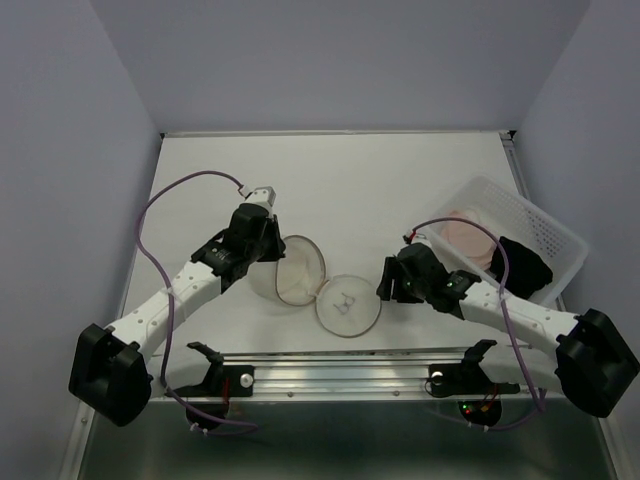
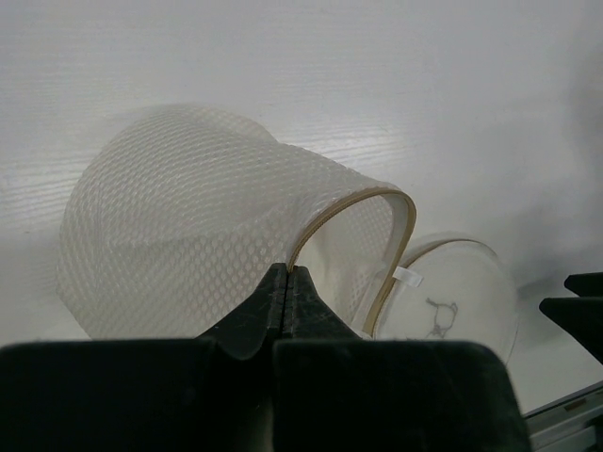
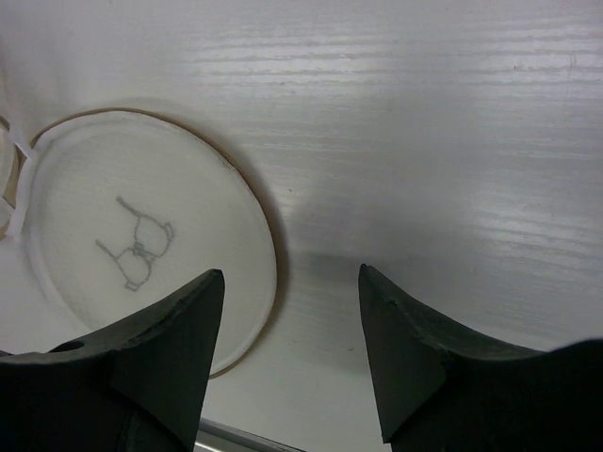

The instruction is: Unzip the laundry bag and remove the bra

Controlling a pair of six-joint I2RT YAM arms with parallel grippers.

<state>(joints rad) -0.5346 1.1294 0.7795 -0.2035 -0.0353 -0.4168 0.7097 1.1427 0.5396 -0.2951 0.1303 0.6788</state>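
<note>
the laundry bag (image 1: pixel 322 288) lies unzipped near the middle of the table (image 1: pixel 350 180), spread as two round halves that touch at one point of their rims. the dome half (image 2: pixel 188 217) is tipped up on edge, with its mouth facing the right arm. the flat half (image 3: pixel 141 235), which carries the small dark mark, lies level just beside it toward the near edge. the left gripper (image 2: pixel 285 278) is fully closed, pinching the rim of the dome half and holding it tilted. the right gripper (image 3: pixel 292 282) stands partly open with nothing between its jaws, above bare table. the flat half lies to its left, with its rim close to the left finger. a pale beige garment shows inside the dome half. the bra (image 1: pixel 466 230) still lies in the bag. it is to the left of the right gripper, and the right arm is the free one. the removal step therefore is still to be done, and what is left is probably for the right gripper to take out the bra. open table lies behind the bag. the rail (image 1: pixel 350 358) limits travel toward the near edge, and the basket wall stands close to the right forearm.
</note>
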